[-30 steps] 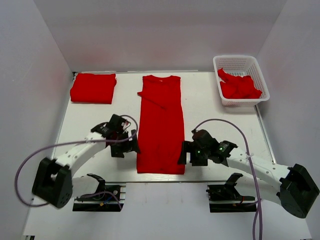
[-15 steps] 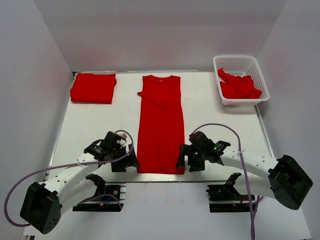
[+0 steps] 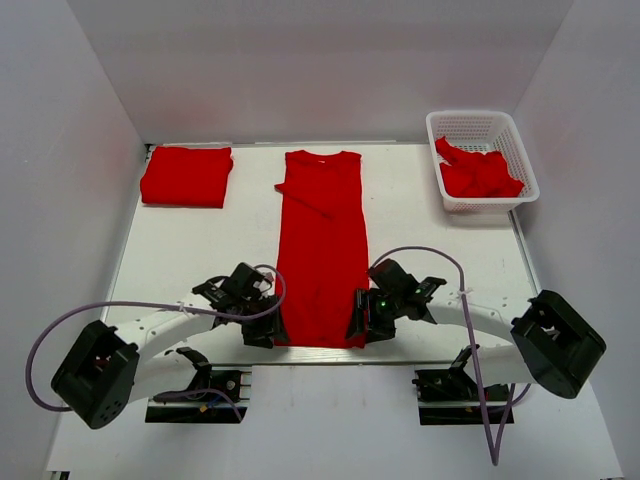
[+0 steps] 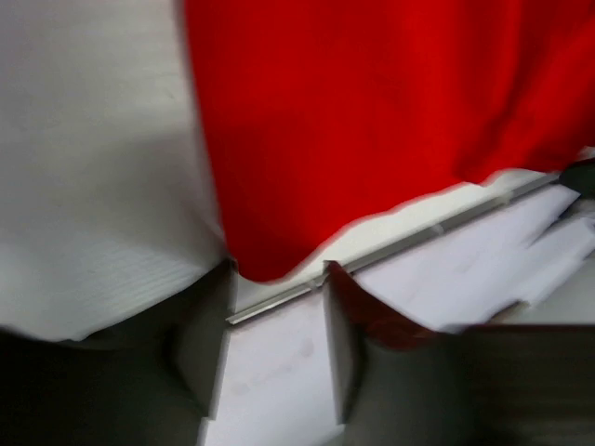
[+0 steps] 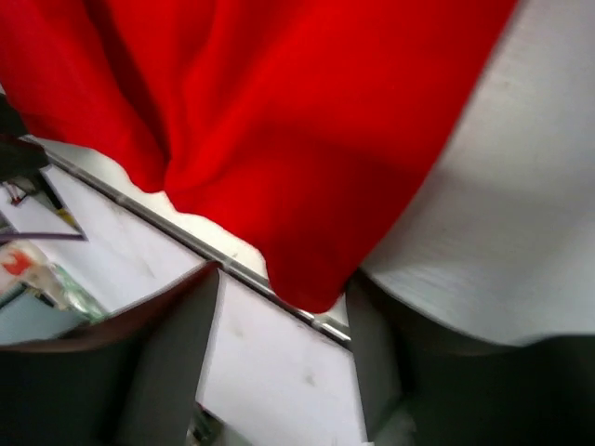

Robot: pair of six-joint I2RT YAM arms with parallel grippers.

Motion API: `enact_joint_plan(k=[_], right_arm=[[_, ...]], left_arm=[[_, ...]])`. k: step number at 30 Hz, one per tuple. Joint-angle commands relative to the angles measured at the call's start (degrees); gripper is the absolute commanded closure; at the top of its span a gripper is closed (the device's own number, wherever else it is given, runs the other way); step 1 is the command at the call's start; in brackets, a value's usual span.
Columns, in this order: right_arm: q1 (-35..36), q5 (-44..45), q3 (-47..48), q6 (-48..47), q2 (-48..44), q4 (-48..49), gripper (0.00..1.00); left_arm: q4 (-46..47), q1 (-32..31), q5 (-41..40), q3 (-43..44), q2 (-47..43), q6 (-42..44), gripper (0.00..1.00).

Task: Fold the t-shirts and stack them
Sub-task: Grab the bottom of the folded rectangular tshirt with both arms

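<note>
The left gripper [image 3: 266, 330] and right gripper [image 3: 358, 327] have slid inward to the flat t-shirt [image 3: 322, 250]. Both gape open (neither pinching), a hem corner between each one's fingers.

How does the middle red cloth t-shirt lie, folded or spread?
Partly folded: the red cloth t-shirt lies as a narrow strip, its sides turned in, but at full length from collar to hem.

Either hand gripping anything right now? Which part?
Nothing held. Both the left hand and right hand are open, each straddling a bottom hem corner of the laid-out t-shirt.
</note>
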Motion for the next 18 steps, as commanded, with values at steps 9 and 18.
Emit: enact_joint_plan(k=[9,18], right_arm=[[0.1,6.2,0.9,-2.7,0.5,-4.3,1.00],[0.0,8.0,5.3,-6.9,-2.4,-4.5,1.00]], left_arm=[[-1.6,-3.2,-7.1,3.1,4.4,0.2,0.97],[-3.7,-3.7,-6.3,12.9,3.1,2.0,1.00]])
